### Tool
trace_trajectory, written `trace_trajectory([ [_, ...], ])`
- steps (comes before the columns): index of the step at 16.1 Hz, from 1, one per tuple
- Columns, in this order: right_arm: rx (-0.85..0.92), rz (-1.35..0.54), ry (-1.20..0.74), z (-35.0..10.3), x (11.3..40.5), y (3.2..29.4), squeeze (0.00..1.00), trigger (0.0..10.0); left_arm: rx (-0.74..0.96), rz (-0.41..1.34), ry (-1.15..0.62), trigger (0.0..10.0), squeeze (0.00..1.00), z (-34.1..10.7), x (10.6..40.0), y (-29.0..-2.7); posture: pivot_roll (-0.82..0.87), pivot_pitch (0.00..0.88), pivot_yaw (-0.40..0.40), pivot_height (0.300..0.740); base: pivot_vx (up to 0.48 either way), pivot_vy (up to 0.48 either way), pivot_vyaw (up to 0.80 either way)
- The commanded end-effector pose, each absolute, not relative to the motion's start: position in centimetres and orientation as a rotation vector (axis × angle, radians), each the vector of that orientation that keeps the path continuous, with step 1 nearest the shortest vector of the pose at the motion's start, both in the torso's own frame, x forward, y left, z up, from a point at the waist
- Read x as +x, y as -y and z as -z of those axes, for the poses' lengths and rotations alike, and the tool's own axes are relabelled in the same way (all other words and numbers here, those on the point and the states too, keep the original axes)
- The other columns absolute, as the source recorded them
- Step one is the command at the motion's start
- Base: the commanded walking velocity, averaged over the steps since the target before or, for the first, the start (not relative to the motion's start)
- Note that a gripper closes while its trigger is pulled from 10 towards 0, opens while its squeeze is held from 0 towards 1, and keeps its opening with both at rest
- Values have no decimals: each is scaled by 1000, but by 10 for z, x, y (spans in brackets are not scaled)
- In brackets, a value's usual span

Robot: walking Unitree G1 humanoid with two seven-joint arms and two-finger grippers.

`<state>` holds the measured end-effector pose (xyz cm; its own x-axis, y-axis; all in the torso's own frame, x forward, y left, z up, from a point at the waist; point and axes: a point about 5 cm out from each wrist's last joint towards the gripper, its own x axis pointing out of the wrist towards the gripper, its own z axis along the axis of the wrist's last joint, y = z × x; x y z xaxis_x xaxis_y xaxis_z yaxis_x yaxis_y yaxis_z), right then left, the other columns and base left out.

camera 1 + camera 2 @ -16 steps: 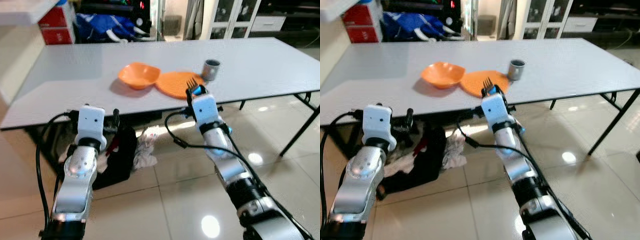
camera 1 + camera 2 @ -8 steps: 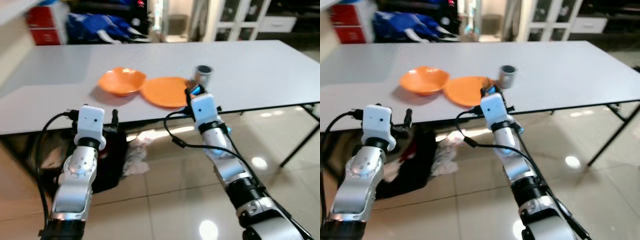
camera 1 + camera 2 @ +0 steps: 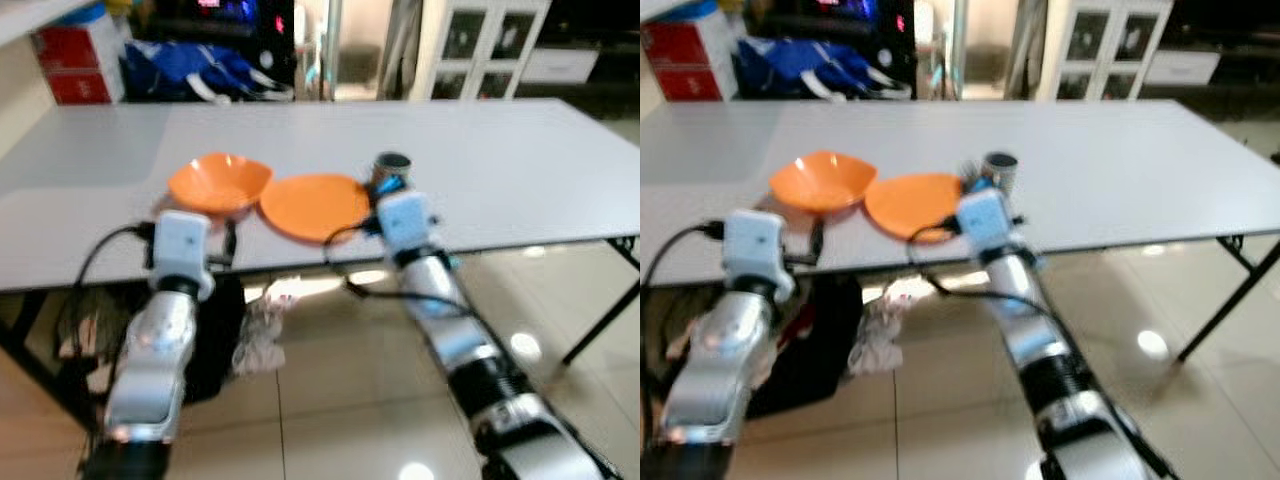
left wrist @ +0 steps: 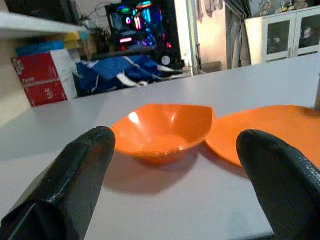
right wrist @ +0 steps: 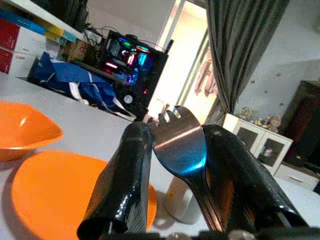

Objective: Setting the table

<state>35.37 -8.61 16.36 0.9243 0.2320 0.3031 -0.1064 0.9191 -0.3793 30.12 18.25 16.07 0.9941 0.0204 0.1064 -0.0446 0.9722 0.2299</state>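
Now closing on the near edge of the grey surface [image 3: 520, 160], head views blurred with the walk. Right pincer [image 5: 172, 150] clamped on a metal fork [image 5: 181, 145], tines up, poised beside the orange plate [image 3: 315, 205]. Left pincer [image 4: 175, 165] spread wide, holding nothing, low at the surface edge facing the orange bowl [image 3: 218, 182].

Best approach, by the look of it: lower the fork flat on bare surface just beside the plate, clear of the grey cup [image 3: 391, 168] standing at the plate's far side, and release only once the handle rests down. Tilted, likely to clatter or slide.

Count on the surface: one bowl, one plate touching it, one cup. One fork, in the grip.
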Motion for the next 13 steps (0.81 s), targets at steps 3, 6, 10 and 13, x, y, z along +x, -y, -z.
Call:
trace_trajectory([
  [3, -376, -145, 350, -166, 357, 100, 475, 0, 258, -12, 114, 10000, 0, -163, 304, -175, 54, 0, -13, 736, 0, 0, 0],
  [6, -377, -151, 347, -165, 357, 99, 471, 0, 249, -4, 128, 10000, 0, -165, 304, -174, 53, 0, -11, 736, 133, 89, 0],
  [10, -372, -157, 344, -165, 357, 99, 475, 0, 256, -7, 130, 10000, 0, -166, 305, -175, 53, 0, -8, 736, 401, 263, 0],
  [13, -371, -160, 337, -165, 358, 98, 475, 0, 271, 5, 126, 10000, 0, -166, 306, -174, 55, 0, -8, 736, 417, 167, 0],
])
